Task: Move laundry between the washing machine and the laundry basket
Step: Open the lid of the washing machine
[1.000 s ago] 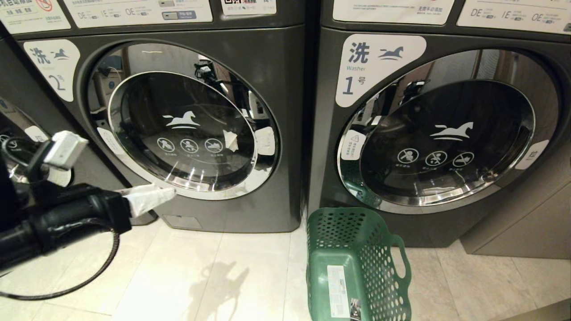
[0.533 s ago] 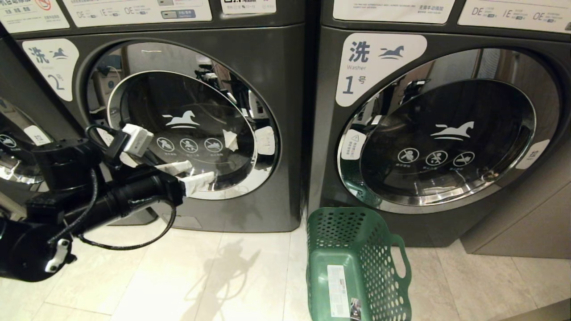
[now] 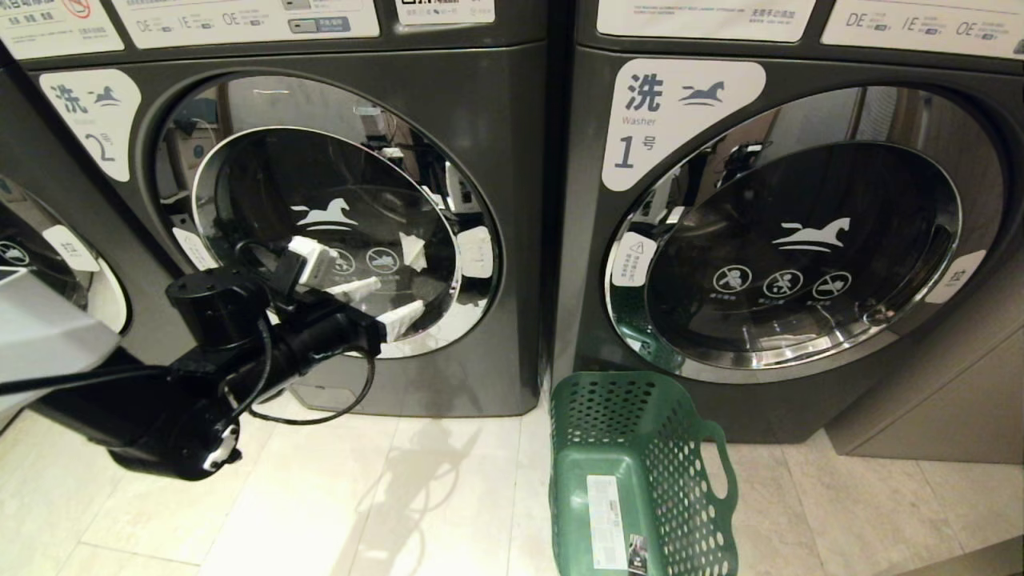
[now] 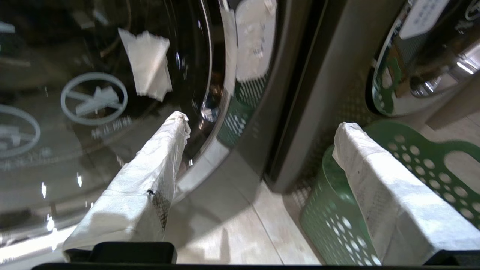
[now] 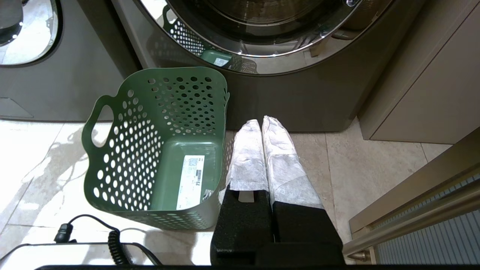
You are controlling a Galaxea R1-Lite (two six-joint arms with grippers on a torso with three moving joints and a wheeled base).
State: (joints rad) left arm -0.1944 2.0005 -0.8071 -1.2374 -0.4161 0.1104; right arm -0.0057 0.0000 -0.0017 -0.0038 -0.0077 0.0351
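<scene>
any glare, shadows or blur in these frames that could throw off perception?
Head view: chrome door rim of the washing machine mirrors the room; arm shadow on the floor tiles. Left wrist view: light specks on the glass, laundry basket slightly soft. Right wrist view: sharp, basket reflected in the neighbouring machine's door.

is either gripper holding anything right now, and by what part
Nothing is held. The left gripper is open and empty in front of the washing machine door; the right gripper is shut on nothing.
</scene>
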